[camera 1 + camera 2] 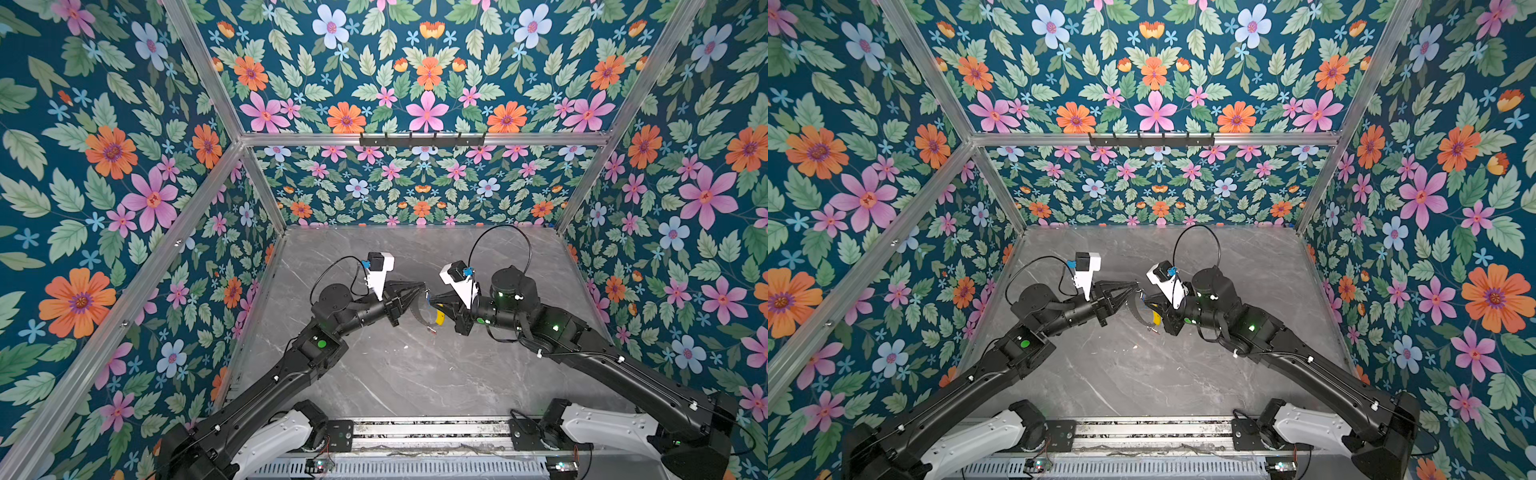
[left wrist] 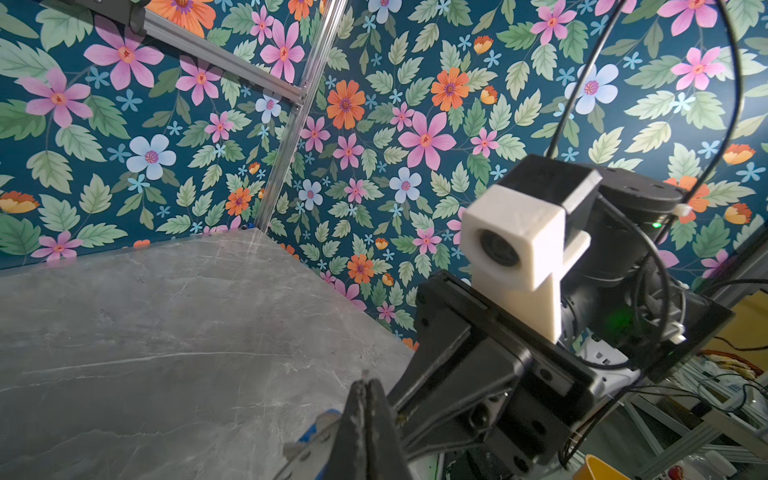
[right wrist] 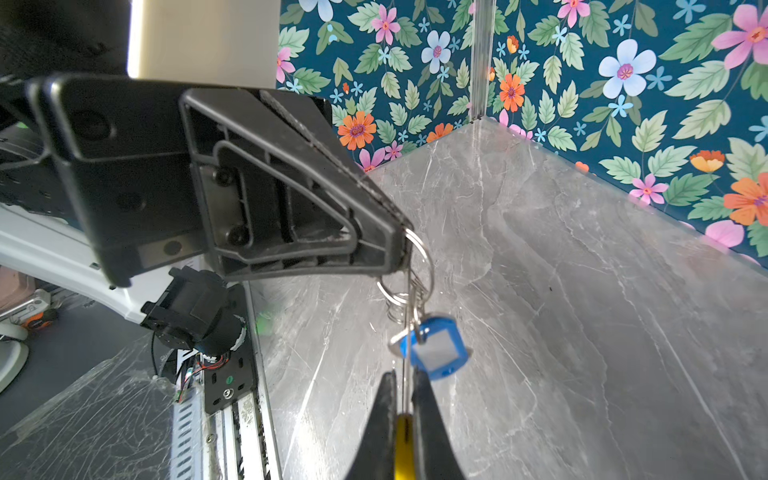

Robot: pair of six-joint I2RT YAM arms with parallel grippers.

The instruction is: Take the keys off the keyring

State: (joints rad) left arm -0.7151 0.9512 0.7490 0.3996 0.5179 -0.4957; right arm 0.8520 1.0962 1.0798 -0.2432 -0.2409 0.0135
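Left gripper: the left gripper [image 3: 404, 250] has its fingers closed on a small ring [image 3: 423, 254], lifting the key bunch clear of the table [image 1: 415, 374].
Right gripper: the right gripper [image 3: 404, 386] has its fingers clamped on the keyring [image 3: 405, 374] at the yellow sleeve [image 3: 402, 440], probably because the sleeve gives a firmer hold than bare wire.
Why opposed: the two tips meet nose to nose, so one can likely brace the hoop while the other works the ring along the wire.
Keyring: it hangs between the two tips over the middle of the table.
Blue-tagged key: the blue-tagged key [image 3: 436, 349] dangles just beside the wire, near the right fingertips.
Red-tagged key: the red-tagged key [image 1: 432, 330] sits low under the hoop; whether it hangs or lies on the table cannot be told.
Open room: bare table lies all around, and the walls stand well apart from both arms.
Tight spot: the tips are nearly touching, so a pull-apart looks freer than any twist.
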